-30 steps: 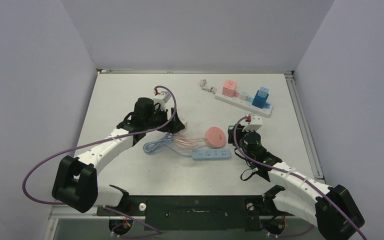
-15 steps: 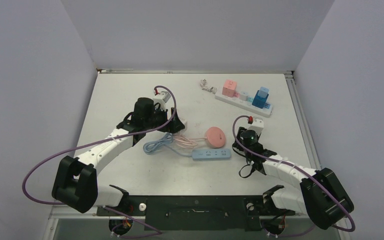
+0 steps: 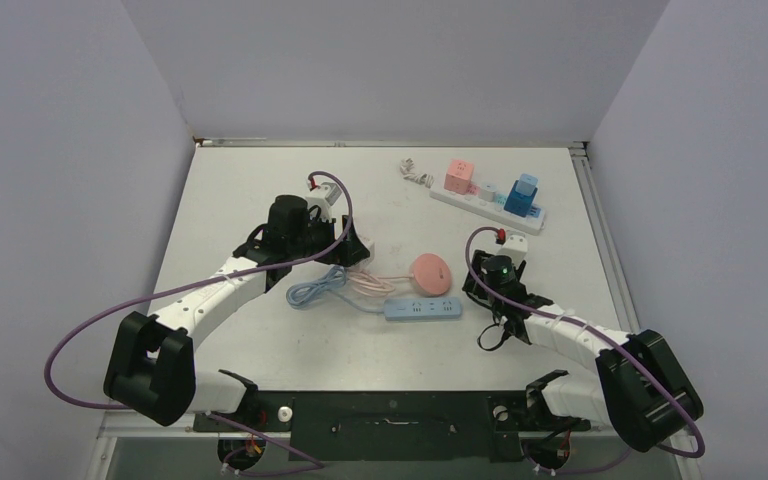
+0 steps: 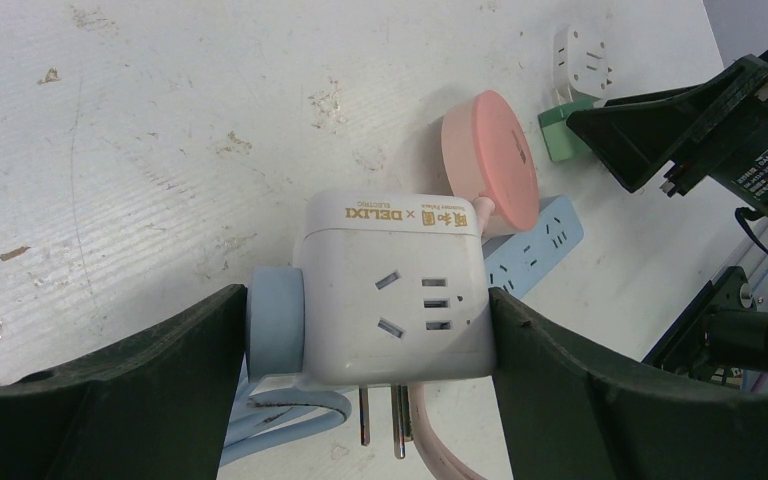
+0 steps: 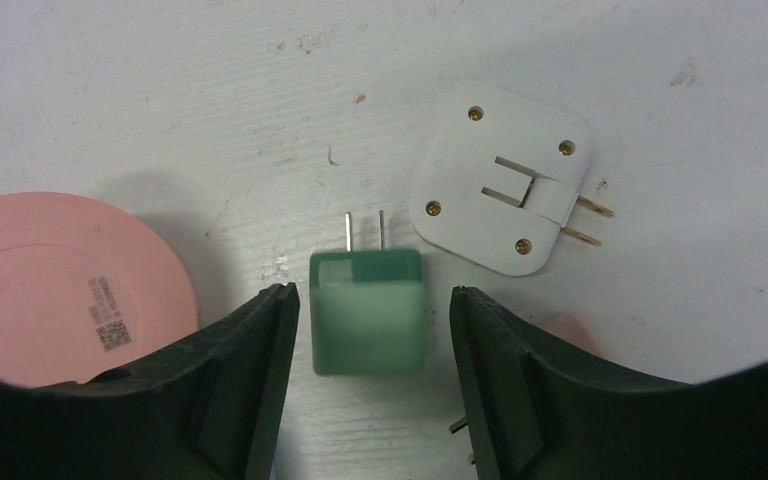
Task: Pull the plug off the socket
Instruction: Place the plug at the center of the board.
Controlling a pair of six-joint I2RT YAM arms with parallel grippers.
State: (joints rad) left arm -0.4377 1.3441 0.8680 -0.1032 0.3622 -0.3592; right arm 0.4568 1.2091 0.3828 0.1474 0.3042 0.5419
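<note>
My left gripper [image 4: 368,298] is shut on a white cube socket [image 4: 390,290]. A light blue plug [image 4: 275,325] sits in the cube's left side, pressed against my left finger. The cube's own metal prongs hang free below it, above the table. In the top view this gripper [image 3: 352,248] is left of centre. My right gripper [image 5: 372,295] is open, low over the table. A green plug [image 5: 365,315] lies between its fingers, touching neither, prongs pointing away. In the top view the right gripper [image 3: 482,275] is right of centre.
A pink round disc [image 5: 50,285] and a white flat adapter [image 5: 505,190] flank the green plug. A blue power strip [image 3: 422,308] and coiled blue and pink cables [image 3: 310,292] lie between the arms. A white strip [image 3: 488,210] with pink and blue cubes lies at the back right.
My right arm has folded down and its gripper has sunk lower over the green plug. My left arm and the cube socket have not moved.
</note>
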